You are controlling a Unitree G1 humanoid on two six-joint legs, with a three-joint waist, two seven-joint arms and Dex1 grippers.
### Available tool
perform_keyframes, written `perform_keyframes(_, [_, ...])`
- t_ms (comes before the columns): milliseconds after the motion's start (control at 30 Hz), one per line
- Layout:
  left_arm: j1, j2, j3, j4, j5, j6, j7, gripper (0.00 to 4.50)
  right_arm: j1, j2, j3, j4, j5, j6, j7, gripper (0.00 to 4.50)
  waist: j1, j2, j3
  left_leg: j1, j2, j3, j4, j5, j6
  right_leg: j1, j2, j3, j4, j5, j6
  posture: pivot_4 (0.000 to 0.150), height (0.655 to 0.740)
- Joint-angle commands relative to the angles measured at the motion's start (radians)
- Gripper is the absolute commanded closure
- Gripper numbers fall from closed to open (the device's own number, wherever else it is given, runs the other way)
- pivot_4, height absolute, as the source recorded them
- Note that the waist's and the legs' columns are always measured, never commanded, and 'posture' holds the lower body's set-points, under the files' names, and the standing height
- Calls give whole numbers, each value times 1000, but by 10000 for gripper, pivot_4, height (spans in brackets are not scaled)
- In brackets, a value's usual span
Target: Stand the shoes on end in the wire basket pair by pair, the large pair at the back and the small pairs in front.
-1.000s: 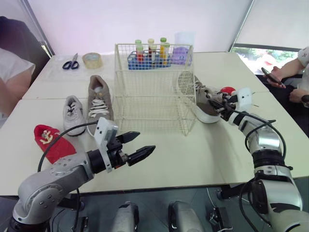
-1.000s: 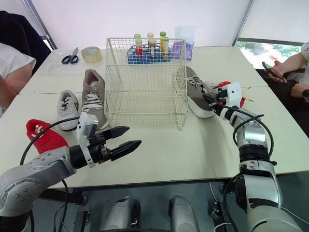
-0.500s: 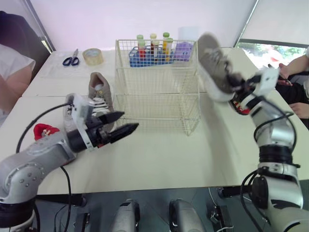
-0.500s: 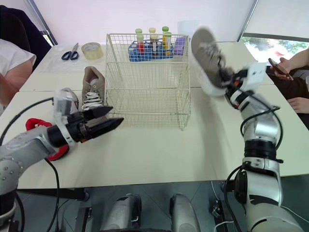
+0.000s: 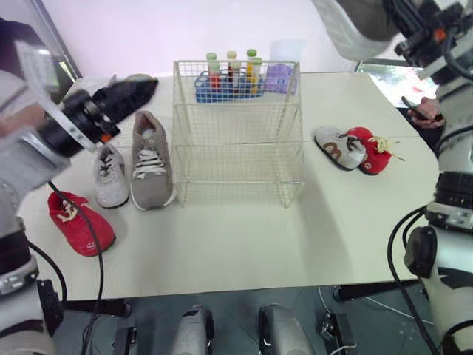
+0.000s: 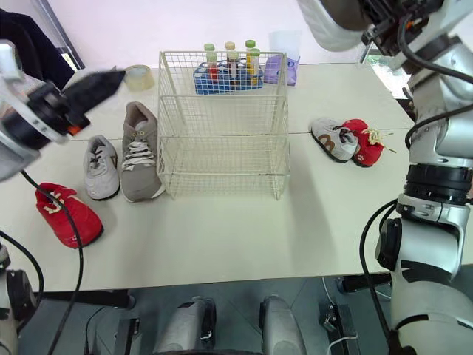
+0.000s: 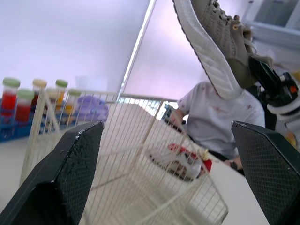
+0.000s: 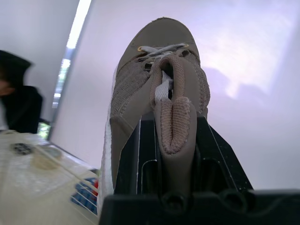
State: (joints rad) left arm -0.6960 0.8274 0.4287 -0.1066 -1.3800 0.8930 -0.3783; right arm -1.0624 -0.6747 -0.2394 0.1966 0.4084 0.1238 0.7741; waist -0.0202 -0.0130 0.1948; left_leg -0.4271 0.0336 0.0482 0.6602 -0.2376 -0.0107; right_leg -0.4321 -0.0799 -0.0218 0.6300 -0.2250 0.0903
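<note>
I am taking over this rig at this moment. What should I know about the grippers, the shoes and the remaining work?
The right gripper is shut on the heel of one large taupe shoe, held high above the table.
The left gripper is open, empty and raised.
Left of the wire basket are the second large taupe shoe, the left grey shoe and the left red shoe.
Right of the basket, the right grey shoe and right red shoe lie touching.
Done: no shoe is in the basket yet.
Left: all six shoes, with the large pair at the back.
</note>
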Motion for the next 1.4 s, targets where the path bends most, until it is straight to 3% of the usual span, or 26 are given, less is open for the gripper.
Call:
perform_keyframes(33, [-90, 41, 38, 63, -44, 34, -17, 0, -43, -8, 77, -109, 64, 31, 155, 42903, 1, 0, 0, 0, 0, 0, 0, 0, 0, 0, 0, 0, 0, 0, 0, 1500, 7400])
perform_keyframes(233, [-193, 63, 52, 142, -80, 83, -35, 0, -64, 9, 148, -153, 62, 3, 264, 42903, 9, -1, 1, 0, 0, -1, 0, 0, 0, 0, -1, -1, 0, 0, 1, 1500, 7400])
perform_keyframes(733, [-194, 160, -2, 210, 120, 120, -283, 0, -8, 41, 211, -290, 53, -19, 358, 42903, 6, -4, 2, 0, 0, 0, 1, 0, -1, 1, -1, -2, 0, 0, 1, 1500, 7400])
perform_keyframes(900, [-167, 209, -38, 205, 174, 139, -458, 0, -19, 40, 231, -284, 23, -82, 405, 42903, 5, -4, 2, 0, 0, 0, 1, 0, -1, 0, -1, -2, 0, 0, 1, 1500, 7400])
perform_keyframes(1000, [-154, 204, -50, 198, 188, 153, -522, 8677, -25, 49, 251, -262, -19, -142, 419, 42905, 6, -4, 2, 0, 0, 0, 1, 0, -1, 0, -1, -2, 0, 0, 0, 1500, 7400])
perform_keyframes(1133, [-158, 185, -36, 204, 192, 174, -517, 27848, -22, 56, 257, -252, -30, -143, 418, 42905, 5, -4, 2, 0, 0, 0, 1, 0, -1, 0, -1, -2, 1, 0, 0, 1500, 7400])
perform_keyframes(1200, [-160, 163, -16, 202, 184, 178, -488, 35357, -17, 59, 252, -255, -24, -123, 403, 42905, 6, -4, 2, 0, 0, 0, 1, 0, -1, 0, -1, -2, 1, 0, 0, 1500, 7400])
perform_keyframes(1267, [-160, 133, 14, 197, 175, 174, -443, 37910, -12, 64, 234, -256, -11, -84, 370, 42905, 7, -4, 2, 0, 0, 0, 1, 0, -1, 0, -1, -2, 1, 0, 0, 1500, 7400])
perform_keyframes(1400, [-167, 38, 124, 209, 105, 167, -268, 37917, 30, 62, 127, -212, 117, 146, 256, 24262, 10, -4, 2, 0, 0, 0, 1, 0, -1, 0, -1, -2, 1, 0, 0, 1500, 7400])
